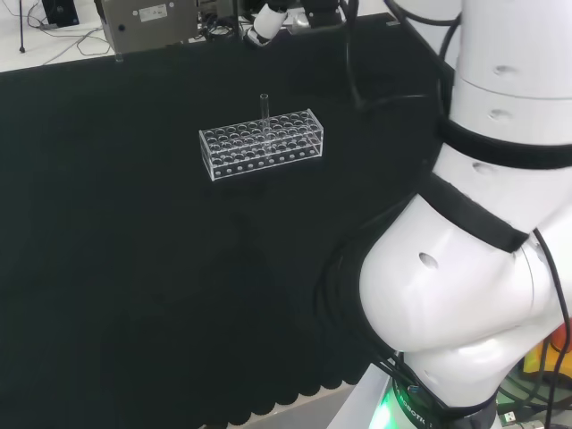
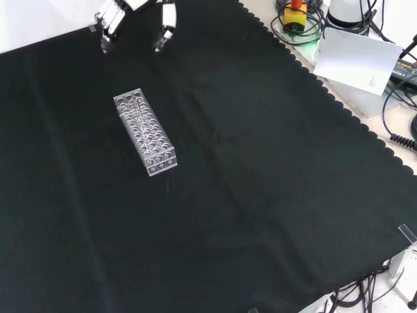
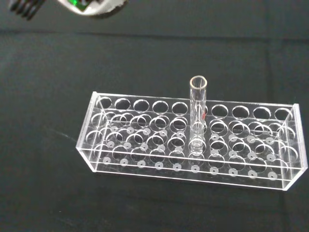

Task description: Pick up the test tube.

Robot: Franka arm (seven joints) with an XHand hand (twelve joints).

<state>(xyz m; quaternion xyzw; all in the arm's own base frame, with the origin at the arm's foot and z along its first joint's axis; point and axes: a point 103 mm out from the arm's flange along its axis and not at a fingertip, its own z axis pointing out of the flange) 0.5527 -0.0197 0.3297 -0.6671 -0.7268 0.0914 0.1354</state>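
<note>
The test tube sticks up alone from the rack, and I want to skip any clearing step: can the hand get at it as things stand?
Probably yes. The test tube stands upright in the clear rack, its upper part rising free above it, with no other tubes around it. The hand hangs beyond the rack's far end in the front view, fingers relaxed, apart from it.

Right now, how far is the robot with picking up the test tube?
Nothing is done yet: the test tube stands upright in the clear rack. In the front view, the hand hangs at the top, beyond the rack's far end, fingers relaxed, holding nothing. Left to do: reach the tube, grasp it, lift it out.
</note>
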